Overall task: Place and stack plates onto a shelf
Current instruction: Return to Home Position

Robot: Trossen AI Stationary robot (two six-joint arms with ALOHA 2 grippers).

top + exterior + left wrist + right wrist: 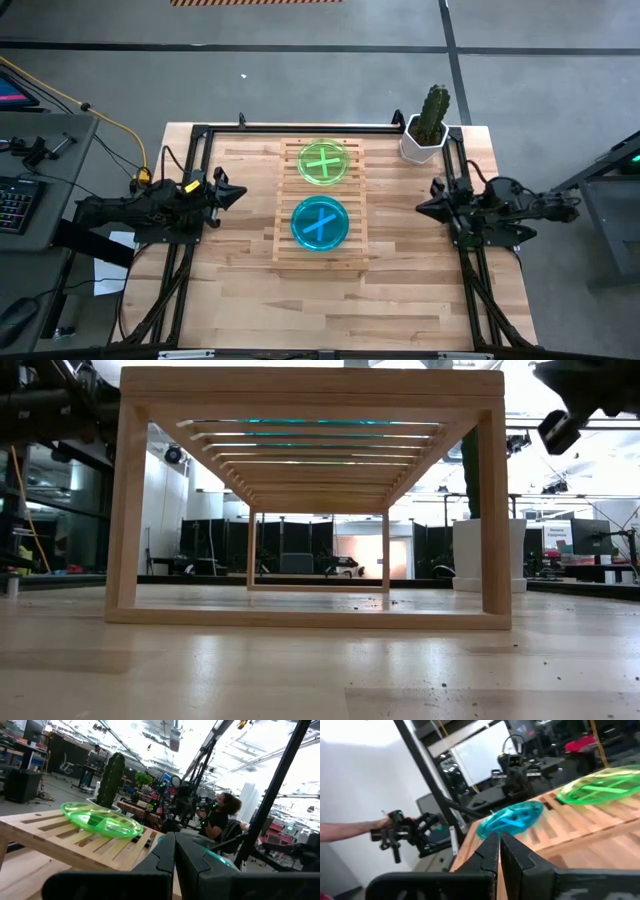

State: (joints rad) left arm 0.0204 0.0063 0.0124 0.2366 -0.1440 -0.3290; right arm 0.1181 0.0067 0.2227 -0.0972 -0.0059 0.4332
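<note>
The light-wood slatted shelf (pixel 320 250) stands mid-table. On its far half lie the lime green plates (pixel 323 162), on its near half the cyan blue plates (pixel 320 222). Each colour shows a cross of two bright stripes, as of two plates stacked. They rest flat on the slats (pixel 102 820) (pixel 512 818). My left gripper (pixel 236 195) is shut and hangs left of the shelf, apart from it. My right gripper (pixel 424 207) is shut and hangs right of the shelf. In the low view the blue plates (pixel 330 422) glow through the top slats.
A cactus in a white pot (pixel 428 125) stands at the table's far right corner. Black frame rails (pixel 190 250) run along both sides. Bare wood lies in front of the shelf (pixel 320 310). A person (pixel 217 817) sits beyond the table, and a hand (pixel 340 831) holds a controller.
</note>
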